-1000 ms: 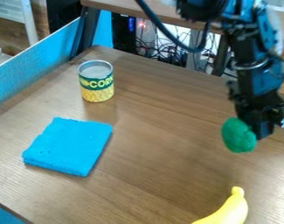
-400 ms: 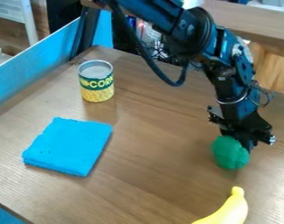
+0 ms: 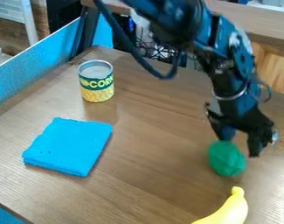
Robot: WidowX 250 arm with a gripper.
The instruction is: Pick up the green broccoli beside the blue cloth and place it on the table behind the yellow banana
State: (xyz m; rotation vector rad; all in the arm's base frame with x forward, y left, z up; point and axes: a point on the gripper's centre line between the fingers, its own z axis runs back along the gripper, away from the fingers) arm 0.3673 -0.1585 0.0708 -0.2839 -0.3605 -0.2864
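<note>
Where the black gripper (image 3: pixel 240 147) hangs: right of the frame, its two fingers released and parted above a rounded green object (image 3: pixel 226 159), which overlaps the tip of the finger nearer the frame's left; whether they touch cannot be told.
Green object: right of the frame, below the gripper and above the banana; its exact kind is hard to make out, as is whether it rests fully on the wooden table (image 3: pixel 147 166).
Robot arm (image 3: pixel 226 74): enters at the top, its upper part cut off by the frame's edge.
Yellow banana (image 3: pixel 234 208): lower right, stem end up, its other end cut off by the bottom edge.
Cables (image 3: pixel 158 51): a dark tangle at top centre, partly hidden behind the arm and too jumbled to count.
Blue cloth (image 3: pixel 68 146): lies folded flat at left, its inner layers hidden.
Can (image 3: pixel 97 82): stands upright at upper left, above the cloth, its far side out of sight.
Blue panel (image 3: pixel 33 63): runs along the upper left, beside the table, cut off by the left edge.
Count on the table: one can, one cloth, one banana.
Count at the arm: one gripper, two fingers, one green object.
</note>
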